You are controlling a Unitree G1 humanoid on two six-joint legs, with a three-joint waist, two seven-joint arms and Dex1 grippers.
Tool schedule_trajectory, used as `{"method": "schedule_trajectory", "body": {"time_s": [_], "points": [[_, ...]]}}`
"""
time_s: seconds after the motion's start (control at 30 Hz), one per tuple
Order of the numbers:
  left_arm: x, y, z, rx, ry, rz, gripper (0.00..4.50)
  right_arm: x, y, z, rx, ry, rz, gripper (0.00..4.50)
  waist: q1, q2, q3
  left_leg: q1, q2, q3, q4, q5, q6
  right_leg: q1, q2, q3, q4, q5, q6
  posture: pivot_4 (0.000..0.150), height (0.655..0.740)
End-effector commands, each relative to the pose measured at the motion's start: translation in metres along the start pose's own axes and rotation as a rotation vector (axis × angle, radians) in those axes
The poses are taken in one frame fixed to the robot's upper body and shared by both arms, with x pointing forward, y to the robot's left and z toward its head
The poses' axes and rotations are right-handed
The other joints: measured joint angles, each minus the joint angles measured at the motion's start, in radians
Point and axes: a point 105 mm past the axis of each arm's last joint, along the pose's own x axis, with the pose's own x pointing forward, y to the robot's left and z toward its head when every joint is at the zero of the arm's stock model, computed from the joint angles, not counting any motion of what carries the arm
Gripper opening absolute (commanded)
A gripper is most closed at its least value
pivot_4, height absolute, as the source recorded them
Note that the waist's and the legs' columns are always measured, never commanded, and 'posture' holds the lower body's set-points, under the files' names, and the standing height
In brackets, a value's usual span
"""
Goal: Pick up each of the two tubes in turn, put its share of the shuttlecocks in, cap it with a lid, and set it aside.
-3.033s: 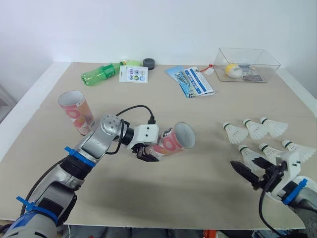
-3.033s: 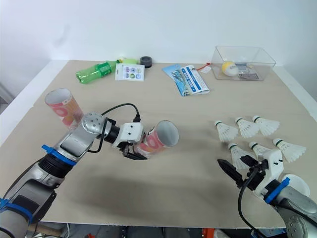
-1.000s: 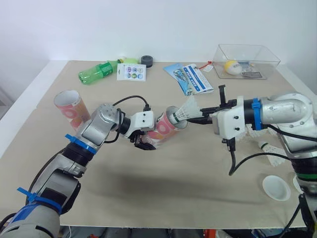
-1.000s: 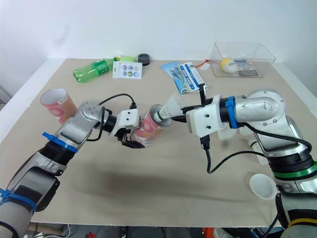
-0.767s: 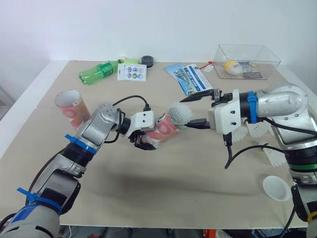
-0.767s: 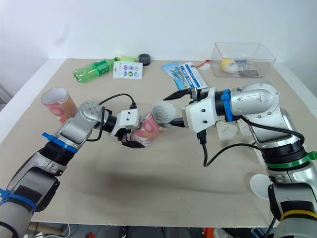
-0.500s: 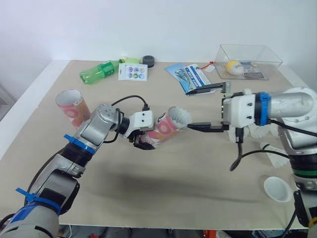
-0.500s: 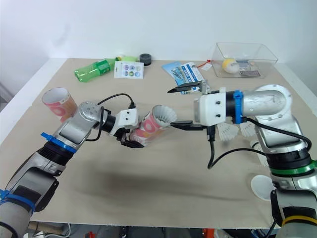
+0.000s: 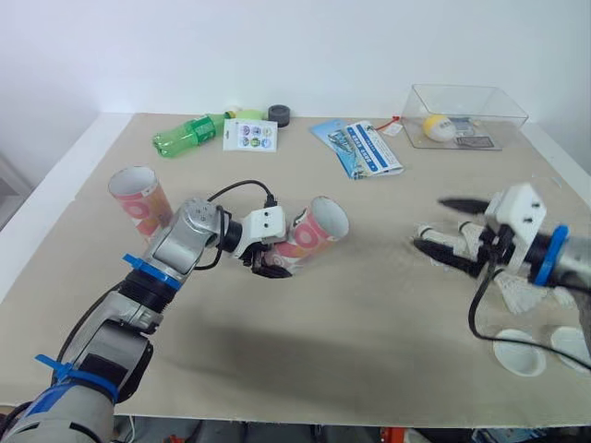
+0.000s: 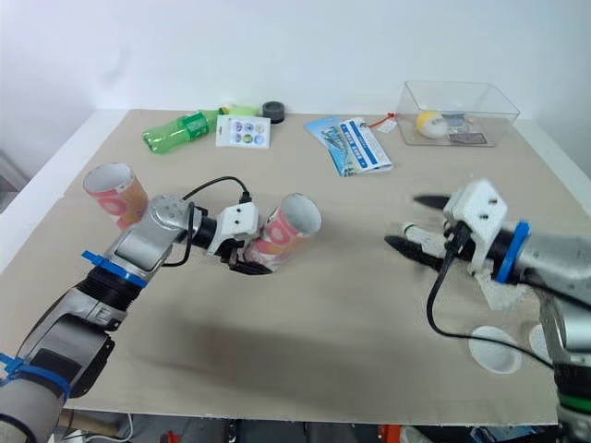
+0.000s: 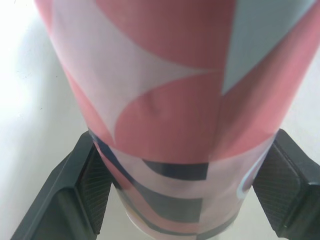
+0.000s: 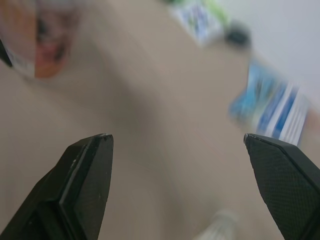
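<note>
Left eye view: my left hand [image 9: 271, 265] gripped the tube [image 9: 315, 233], its mouth angled up and rightward; my right hand [image 9: 430, 224] gaped empty.

A bare stretch of beige counter [image 9: 388, 277] lies open ahead of the right hand [image 9: 429, 222], up to the mouth of the pink patterned cardboard tube [image 9: 319, 231]. Behind and beneath that hand, passage is crowded by white feathered shuttlecocks [image 9: 523, 295] and two white round lids [image 9: 519, 352].

Glossy tube [image 9: 314, 235], matt table [image 9: 351, 309] — clear-plastic box [image 9: 462, 97]
</note>
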Motion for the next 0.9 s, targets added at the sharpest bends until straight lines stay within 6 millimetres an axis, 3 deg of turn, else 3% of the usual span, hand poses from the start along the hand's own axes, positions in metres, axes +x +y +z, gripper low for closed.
{"method": "schedule_trajectory", "body": {"time_s": [0.03,0.37,0.9], "points": [[0.003,-0.002,-0.001,0.002,-0.014,-0.003,3.65,-0.006,0.005,0.014,0.11,-0.071,-0.079,4.48,-0.001,0.0,0.0,0.0,0.0,0.0,0.0,0.001,0.001,0.0,0.0,0.0,0.0,0.001,0.0,0.15,0.74],[0.005,-0.001,-0.001,0.007,-0.014,-0.02,3.65,-0.009,0.007,-0.026,0.324,0.044,-0.263,4.48,-0.001,-0.001,0.0,0.0,0.0,0.001,0.002,0.004,0.004,0.001,0.0,0.001,-0.001,0.003,-0.003,0.15,0.74],[0.001,-0.002,-0.001,0.015,-0.007,-0.015,3.65,0.032,-0.023,-0.058,0.363,0.007,-0.447,4.48,-0.003,-0.001,0.0,0.0,-0.001,0.001,0.001,0.004,0.004,0.0,0.0,0.001,-0.001,0.002,-0.003,0.15,0.74]]}}
